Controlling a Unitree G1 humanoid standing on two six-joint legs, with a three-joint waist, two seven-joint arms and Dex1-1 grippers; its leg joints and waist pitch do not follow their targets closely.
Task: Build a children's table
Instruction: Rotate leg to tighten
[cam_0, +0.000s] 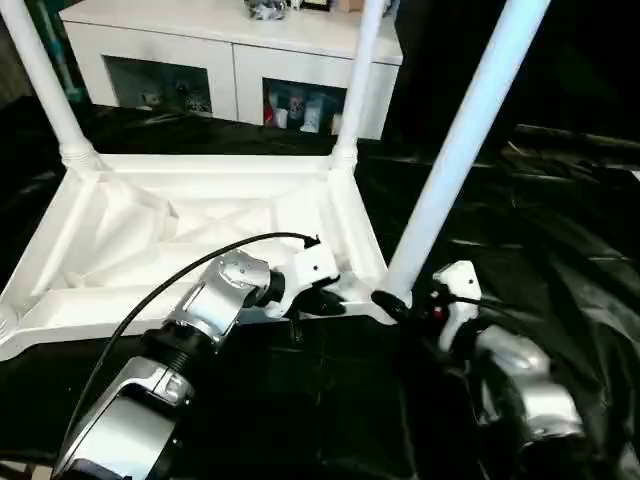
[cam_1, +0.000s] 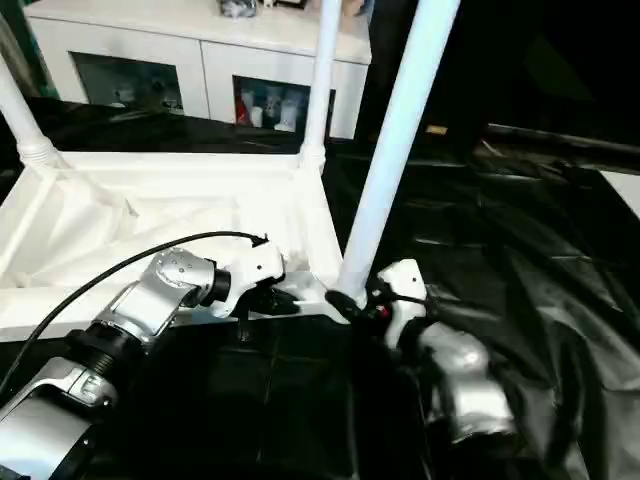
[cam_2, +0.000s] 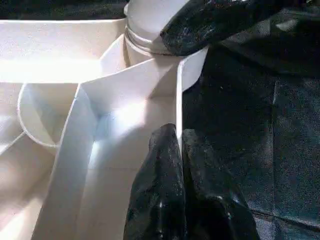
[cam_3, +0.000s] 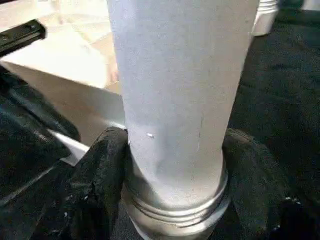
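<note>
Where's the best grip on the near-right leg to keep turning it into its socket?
Low on the leg, just above its ribbed collar, where the right gripper already straddles it from the robot's side. The tube is round there, so both fingers seat squarely, and gripping near the socket likely limits wobble.

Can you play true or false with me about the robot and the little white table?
1. The table lies upside down. True.
2. Three legs stand up from it. True: two far ones and the near leg.
3. The right gripper is far from any leg. False: its fingers sit on either side of the near leg's base.
4. The left gripper holds a leg. False: it pinches the table's thin rim.
5. The cloth under the table is red. False: it is black.
</note>
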